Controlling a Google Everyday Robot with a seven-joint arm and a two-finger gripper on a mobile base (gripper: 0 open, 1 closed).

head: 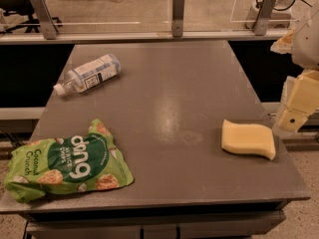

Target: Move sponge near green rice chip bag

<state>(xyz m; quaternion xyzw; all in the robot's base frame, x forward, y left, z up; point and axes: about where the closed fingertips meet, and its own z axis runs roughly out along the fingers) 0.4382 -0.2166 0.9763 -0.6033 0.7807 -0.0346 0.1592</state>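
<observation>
Grey table (164,83) fills frame. Lower left, at front edge: green rice chip bag (67,166). Right of centre: sponge (248,139), long axis across frame, well apart from green rice chip bag. At right edge: gripper (299,103), just up-right of sponge, not touching; how open, you cannot tell. Your likely reach: short, down-left.

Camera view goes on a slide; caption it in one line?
Pale yellow wavy-edged sponge and crinkled green chip bag lie apart on grey table; blocky gripper hangs beside the sponge.
</observation>
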